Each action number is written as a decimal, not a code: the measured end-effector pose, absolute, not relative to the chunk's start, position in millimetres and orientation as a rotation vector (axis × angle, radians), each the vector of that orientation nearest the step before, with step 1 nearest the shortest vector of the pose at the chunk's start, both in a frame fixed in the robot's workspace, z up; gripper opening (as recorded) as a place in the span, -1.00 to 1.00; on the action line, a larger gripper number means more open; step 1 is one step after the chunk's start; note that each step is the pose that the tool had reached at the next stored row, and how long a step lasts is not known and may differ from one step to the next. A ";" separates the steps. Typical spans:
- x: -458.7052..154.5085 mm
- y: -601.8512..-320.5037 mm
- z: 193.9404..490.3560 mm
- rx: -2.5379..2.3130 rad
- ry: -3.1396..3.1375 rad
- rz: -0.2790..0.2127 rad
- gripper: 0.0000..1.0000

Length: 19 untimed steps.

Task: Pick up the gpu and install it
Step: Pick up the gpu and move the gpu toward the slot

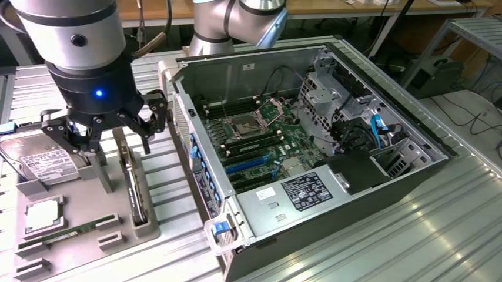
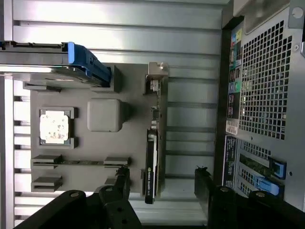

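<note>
Currently our jaws hang apart above gpu (image 2: 151, 164), which stands on edge in grey tray (image 2: 90, 145) slot, below and between them. We judge card light, stiff, fragile; pinch flat board faces near top edge, avoiding cooler.

The arm's silver wrist segment (image 1: 67, 29) stands at about eleven o'clock in the exterior view and points straight downward. Under it sits a black body (image 1: 98, 88) with a small blue light (image 1: 98, 93). The end effector (image 1: 106, 141) hangs near nine o'clock, and its dark fingers (image 1: 149, 123) are spread wide apart. Another silver joint (image 1: 235, 20) of the arm is at twelve o'clock. The wrist view also shows the end effector (image 2: 162, 183) spread.
</note>
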<state>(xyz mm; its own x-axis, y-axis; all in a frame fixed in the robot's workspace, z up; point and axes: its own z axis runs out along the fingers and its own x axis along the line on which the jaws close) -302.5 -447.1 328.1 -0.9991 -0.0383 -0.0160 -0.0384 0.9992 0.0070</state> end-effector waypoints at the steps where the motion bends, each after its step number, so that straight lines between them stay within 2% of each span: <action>1: -302.0 -449.7 321.9 -0.060 3.125 0.011 0.33; 6: -302.3 -452.7 268.0 -0.062 3.125 0.012 0.33; 7: -304.4 -452.8 265.0 -0.062 3.125 0.012 0.33; 8: -309.1 -452.8 246.8 -0.063 3.125 0.012 0.33; 11: -309.1 -441.5 225.0 -0.062 3.125 0.012 0.33; 19: -309.1 -441.1 223.4 -0.062 3.125 0.013 0.29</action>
<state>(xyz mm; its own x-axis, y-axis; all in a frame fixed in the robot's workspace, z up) -309.1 -441.1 223.4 -0.9991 -0.0399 -0.0161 -0.0400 0.9992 0.0080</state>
